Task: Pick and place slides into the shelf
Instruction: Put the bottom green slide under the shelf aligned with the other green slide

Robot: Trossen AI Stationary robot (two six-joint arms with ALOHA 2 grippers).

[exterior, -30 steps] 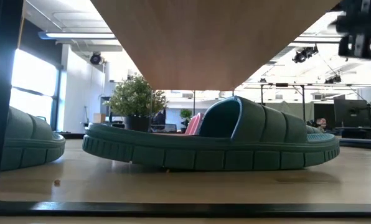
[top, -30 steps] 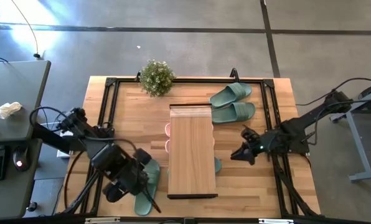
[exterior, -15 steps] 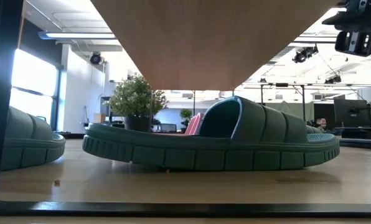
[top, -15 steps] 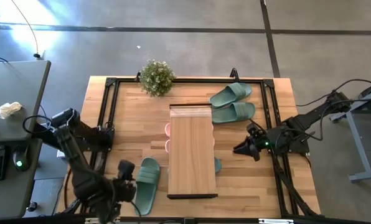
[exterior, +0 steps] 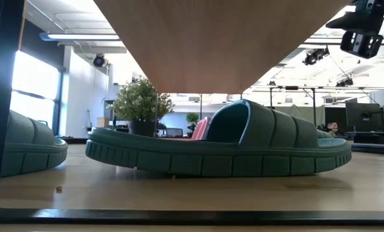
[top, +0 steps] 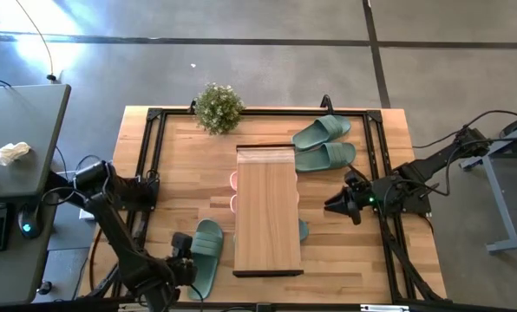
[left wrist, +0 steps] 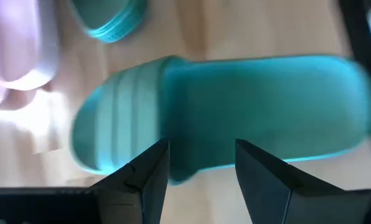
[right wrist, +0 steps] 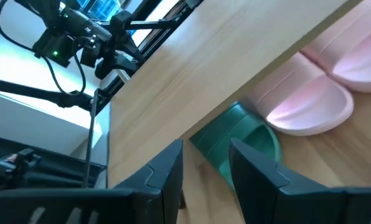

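The left end effector [top: 182, 262] hovered open and empty over a green slide [top: 205, 256] lying flat on the surface [top: 180, 165] just left of the shelf [top: 267, 212]. The right end effector [top: 338, 208] waited on the shelf's right, open and empty. Two pink slides [top: 234, 192] and one green slide [top: 303, 230] peeked from under the shelf's plank. A green pair [top: 323, 143] lay just beyond the shelf's far right corner. A plant [top: 218, 107] stood beyond the shelf.
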